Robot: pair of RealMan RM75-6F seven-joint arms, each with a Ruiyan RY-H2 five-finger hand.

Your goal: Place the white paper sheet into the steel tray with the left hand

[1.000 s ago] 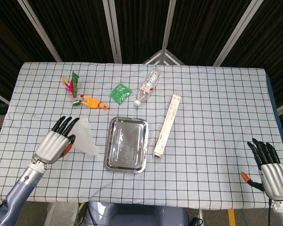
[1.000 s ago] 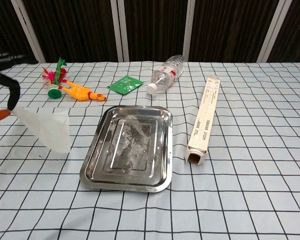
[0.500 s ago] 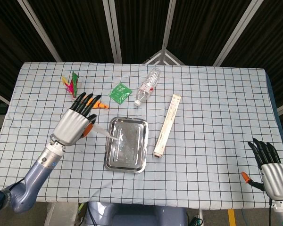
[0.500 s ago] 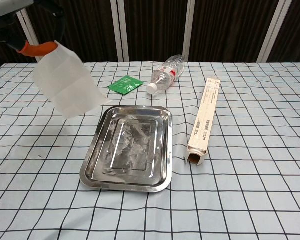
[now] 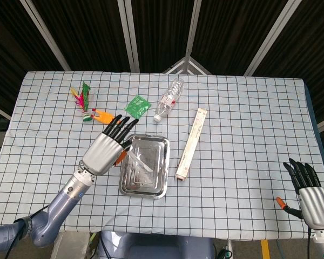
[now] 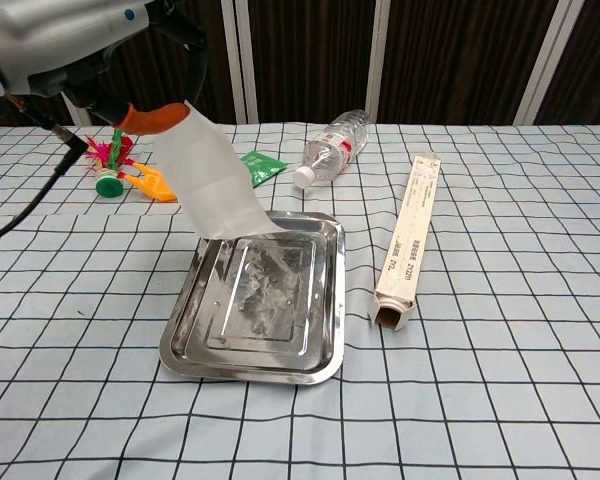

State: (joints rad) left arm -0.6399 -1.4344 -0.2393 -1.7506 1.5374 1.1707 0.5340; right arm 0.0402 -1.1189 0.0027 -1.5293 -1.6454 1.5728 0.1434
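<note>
My left hand [image 5: 107,150] pinches the white paper sheet [image 6: 212,180] by its upper edge, at the left rim of the steel tray [image 6: 185,330]. The sheet hangs down and right, its lower corner over the tray's floor in the chest view; whether it touches the steel I cannot tell. From the head camera the sheet [image 5: 139,158] shows edge-on over the tray [image 5: 159,178], in front of the hand's fingertips. The left hand [image 6: 80,40] fills the upper left of the chest view. My right hand [image 5: 310,194] sits at the table's near right corner, fingers spread, holding nothing.
A long cardboard box [image 5: 191,143] lies right of the tray. Behind the tray are a clear plastic bottle [image 5: 169,99] and a green packet [image 5: 137,105]. A rubber chicken toy [image 6: 148,183] and a feathered shuttlecock [image 5: 82,100] lie at the back left.
The left hand has carried the sheet up off the cloth and rightward, from the table's left side to the tray's left rim. The right hand has not moved.
</note>
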